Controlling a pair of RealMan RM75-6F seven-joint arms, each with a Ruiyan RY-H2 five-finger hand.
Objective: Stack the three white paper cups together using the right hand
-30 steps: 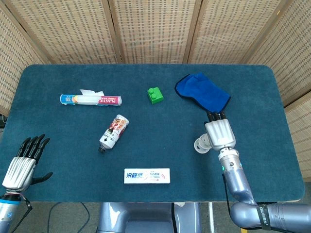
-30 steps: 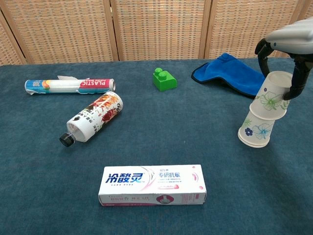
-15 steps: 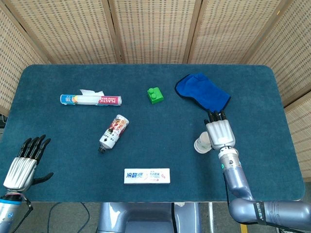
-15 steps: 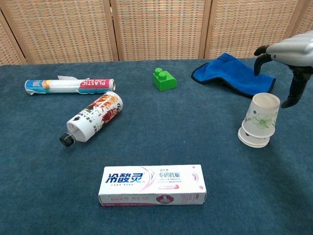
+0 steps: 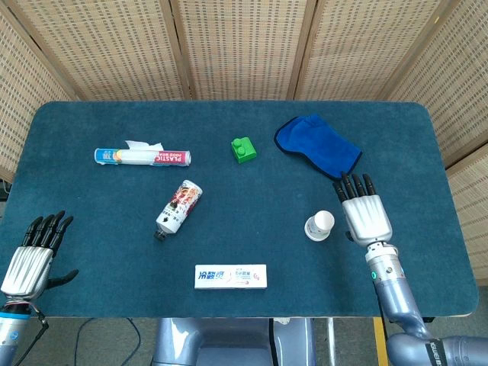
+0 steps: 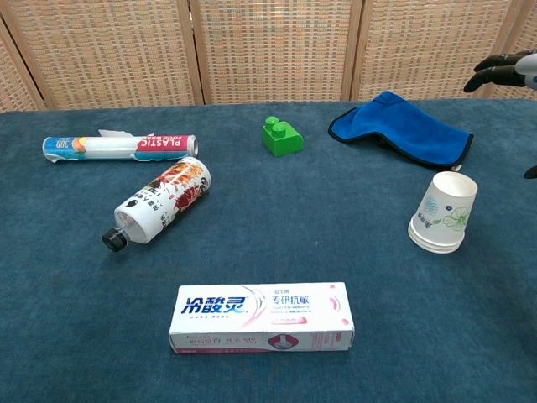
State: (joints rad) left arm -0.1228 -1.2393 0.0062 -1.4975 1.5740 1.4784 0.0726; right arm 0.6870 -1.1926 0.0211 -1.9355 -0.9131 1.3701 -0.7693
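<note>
Now spread and empty, right hand (image 5: pixel 366 217) hovering palm-down just right of the nested paper cups (image 6: pixel 442 213). Best lifted straight up and away, without brushing the rims. Cups inverted, stacked, standing upright on the blue table (image 5: pixel 91 229) near the right edge, nearer than the blue cloth (image 5: pixel 316 145). Stacking apparently complete.

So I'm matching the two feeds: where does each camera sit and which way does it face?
Head view: high, looking steeply down on the table; shows left hand and right hand.
Chest view: low at the near edge, looking across toward the screens; only right fingertips.
Shared: cups, cloth, block.
</note>
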